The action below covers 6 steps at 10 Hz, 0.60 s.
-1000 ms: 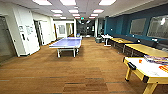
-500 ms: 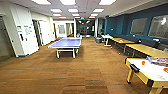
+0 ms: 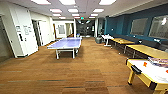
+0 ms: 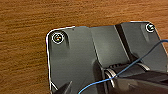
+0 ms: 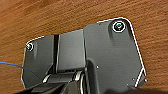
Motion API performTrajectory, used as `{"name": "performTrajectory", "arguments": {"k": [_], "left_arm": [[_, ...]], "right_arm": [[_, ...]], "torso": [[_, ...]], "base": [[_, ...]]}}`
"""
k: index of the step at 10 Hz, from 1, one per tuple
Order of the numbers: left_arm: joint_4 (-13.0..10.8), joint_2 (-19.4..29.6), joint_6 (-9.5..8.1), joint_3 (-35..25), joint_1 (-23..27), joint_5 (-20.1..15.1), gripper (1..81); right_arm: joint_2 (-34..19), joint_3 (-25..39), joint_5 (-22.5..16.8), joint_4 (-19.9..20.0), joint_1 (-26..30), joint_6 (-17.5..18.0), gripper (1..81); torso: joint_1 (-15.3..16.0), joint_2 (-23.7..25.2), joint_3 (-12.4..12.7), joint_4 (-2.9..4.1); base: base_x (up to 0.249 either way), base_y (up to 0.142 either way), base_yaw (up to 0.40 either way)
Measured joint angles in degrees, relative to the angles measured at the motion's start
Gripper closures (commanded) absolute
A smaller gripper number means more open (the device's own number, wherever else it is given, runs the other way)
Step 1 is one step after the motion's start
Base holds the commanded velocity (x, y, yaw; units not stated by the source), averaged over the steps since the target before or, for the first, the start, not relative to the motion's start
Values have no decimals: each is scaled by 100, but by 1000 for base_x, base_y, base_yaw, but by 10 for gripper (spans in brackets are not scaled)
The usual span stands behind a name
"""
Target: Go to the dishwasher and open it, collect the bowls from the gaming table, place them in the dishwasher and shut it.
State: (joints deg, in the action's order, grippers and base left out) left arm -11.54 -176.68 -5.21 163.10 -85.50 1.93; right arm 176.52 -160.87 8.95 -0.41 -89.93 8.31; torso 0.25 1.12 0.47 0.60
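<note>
Head view: blue ping-pong table (image 3: 67,43) mid-room on wood floor (image 3: 75,72); yellow air-hockey table (image 3: 150,72) right of it. Wrist views: floor close up; tool state of either arm, cannot tell.

A wood-plank floor (image 3: 82,70) runs the length of the room. On it, left of centre, stands a blue ping-pong table (image 3: 67,43). At the right edge is a yellow-sided game table (image 3: 147,75) with a white top carrying a small orange thing (image 3: 144,64) and some flat items (image 3: 158,61), too blurred to identify. Along the right wall stands a row of yellow desks (image 3: 147,50).
</note>
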Motion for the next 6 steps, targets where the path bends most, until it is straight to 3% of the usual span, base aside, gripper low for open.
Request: {"name": "performTrajectory", "arguments": {"k": [6], "left_arm": [[0, 0, 0, 0, -18, -13, 10]], "right_arm": [[-2, 0, -9, 0, -32, 0, 10]], "torso": [[-2, -2, -2, 0]], "base": [[0, 0, 0]]}}
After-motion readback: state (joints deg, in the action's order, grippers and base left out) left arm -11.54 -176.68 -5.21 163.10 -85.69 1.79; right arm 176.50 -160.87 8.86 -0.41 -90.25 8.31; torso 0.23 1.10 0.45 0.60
